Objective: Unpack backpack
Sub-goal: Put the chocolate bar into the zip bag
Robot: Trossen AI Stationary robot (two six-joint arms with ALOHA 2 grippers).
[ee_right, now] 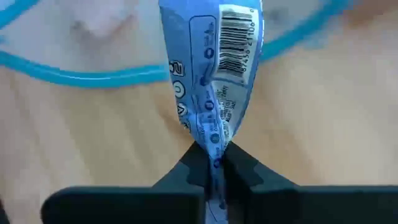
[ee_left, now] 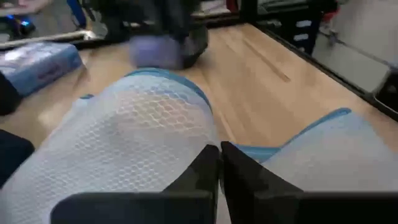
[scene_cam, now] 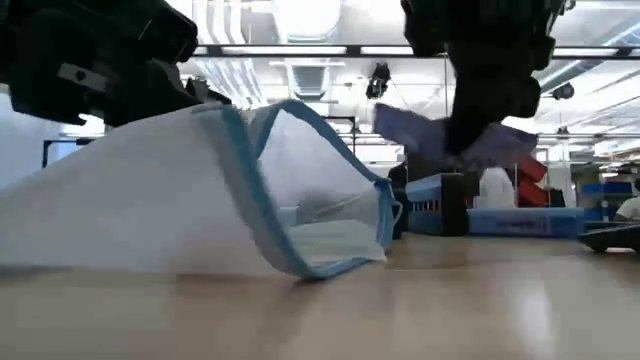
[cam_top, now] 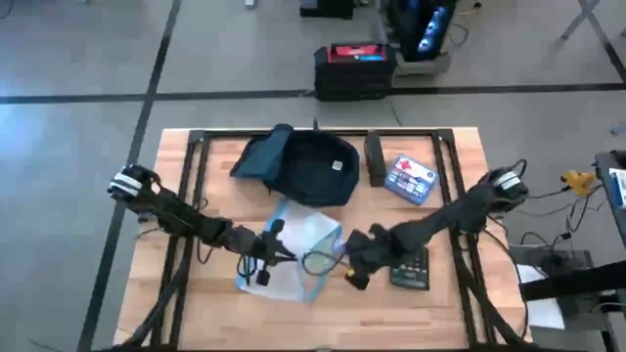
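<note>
My right pincer (ee_right: 214, 163) is clamped on a crinkly blue printed packet (ee_right: 214, 74); my left pincer (ee_left: 219, 163) pins the clear blue-trimmed mesh pouch (cam_top: 293, 249) steady (shut on its fabric). Dark navy soft backpack (cam_top: 303, 166) lies behind on the wooden bench (cam_top: 450, 176).
</note>
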